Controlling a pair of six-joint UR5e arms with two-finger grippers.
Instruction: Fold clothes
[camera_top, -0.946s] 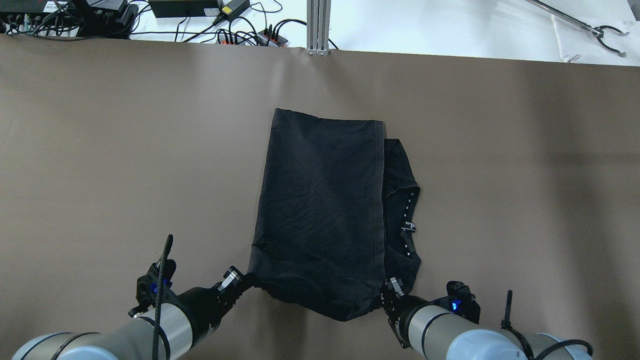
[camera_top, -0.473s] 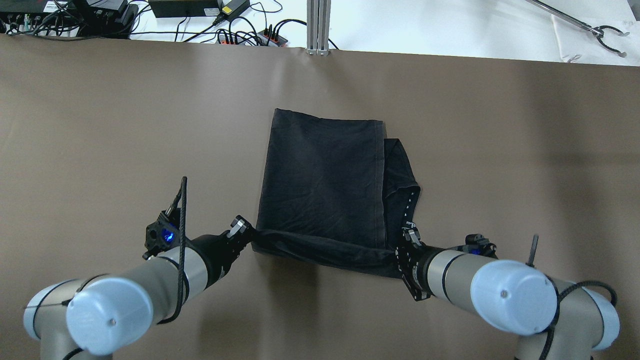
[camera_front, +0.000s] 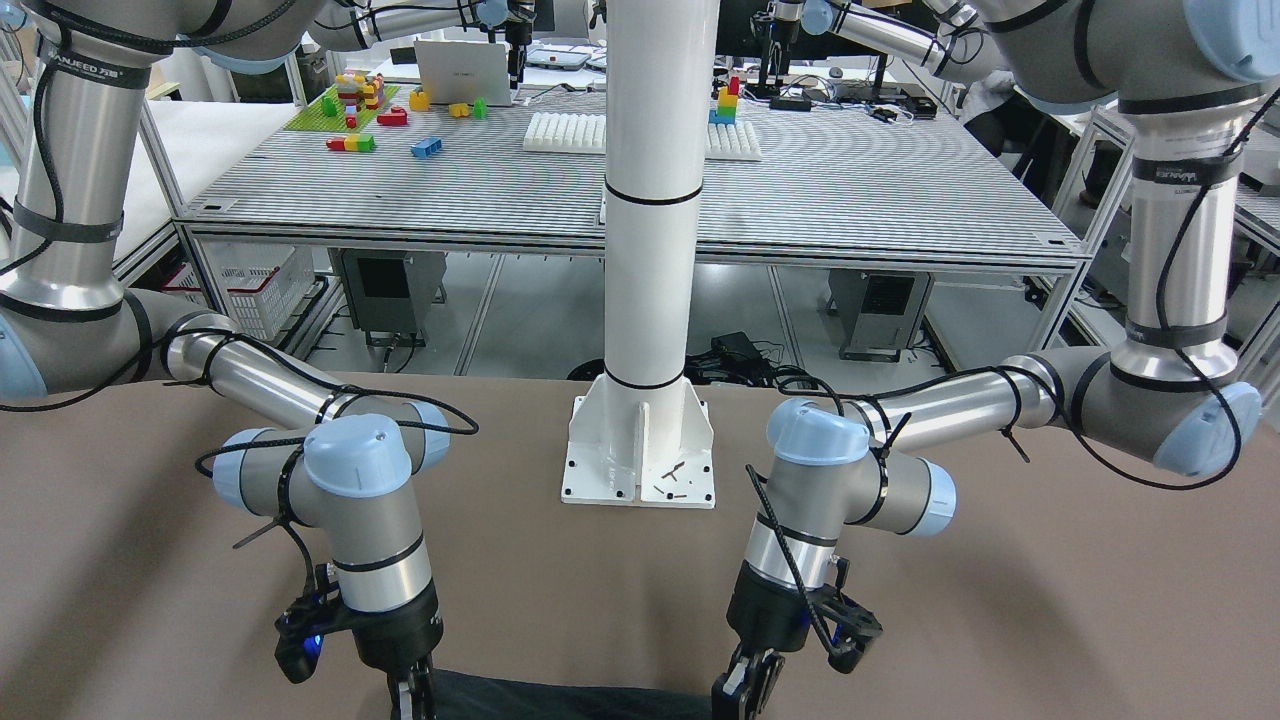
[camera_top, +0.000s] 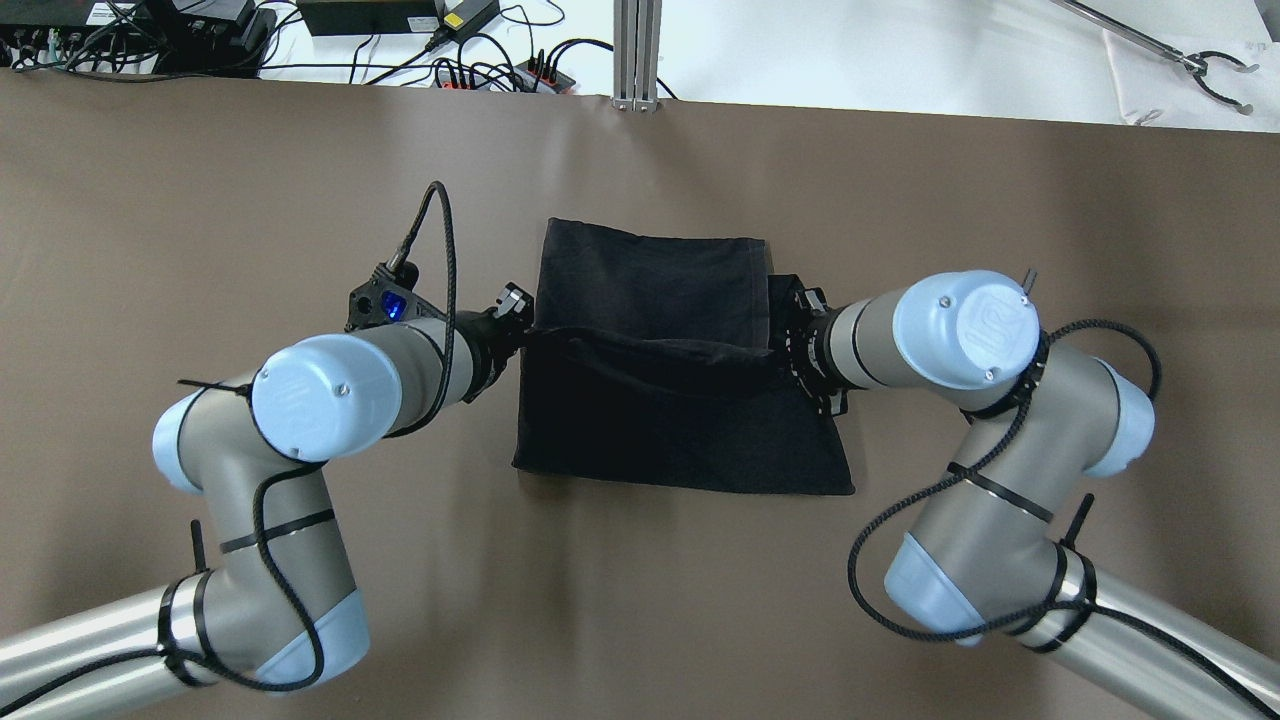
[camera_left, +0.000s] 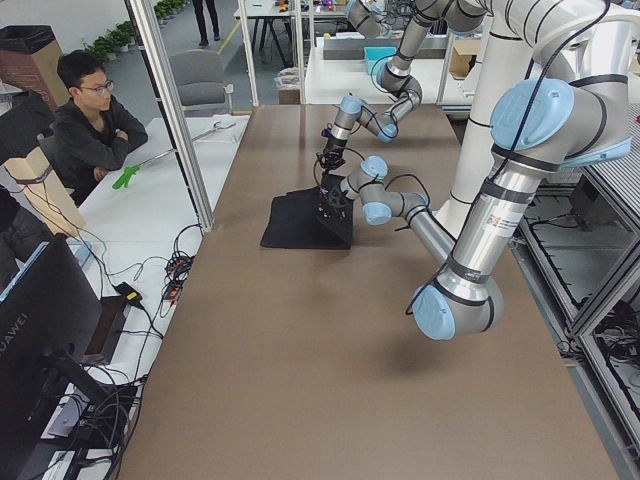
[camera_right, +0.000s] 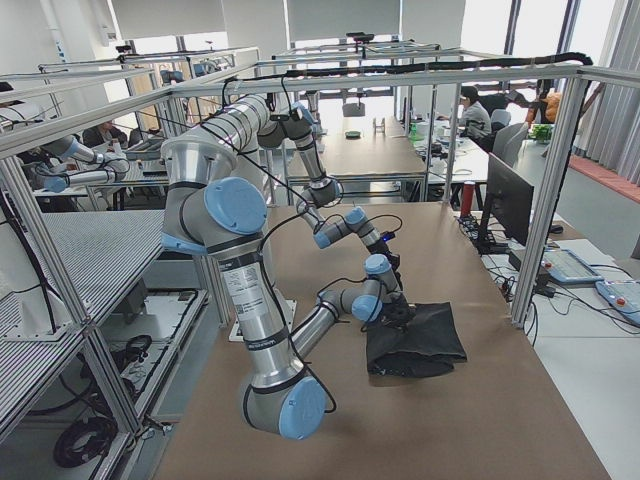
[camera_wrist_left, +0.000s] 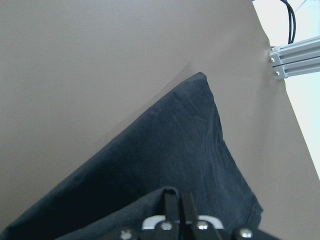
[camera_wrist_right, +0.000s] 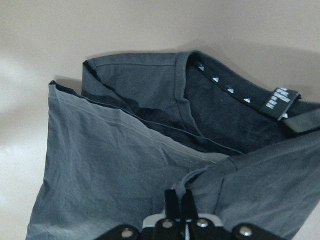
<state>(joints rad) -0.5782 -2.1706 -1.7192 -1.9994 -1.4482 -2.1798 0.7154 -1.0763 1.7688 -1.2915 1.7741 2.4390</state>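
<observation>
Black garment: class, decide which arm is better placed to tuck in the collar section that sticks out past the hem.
Right, probably. The collar section lies just beyond the right claw, which is shut on the garment. The left claw grips the opposite corner, across the whole cloth.

HUAWEI marks the black monitor (camera_left: 40, 320); JANJEED marks an arm strap (camera_front: 85, 68).

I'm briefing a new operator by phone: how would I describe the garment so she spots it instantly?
Look at the middle of the brown table. Between the left gripper and the right gripper lies the black garment, each gripper pinching one side. It is the only cloth there, with a raised fold spanning the grippers.
</observation>
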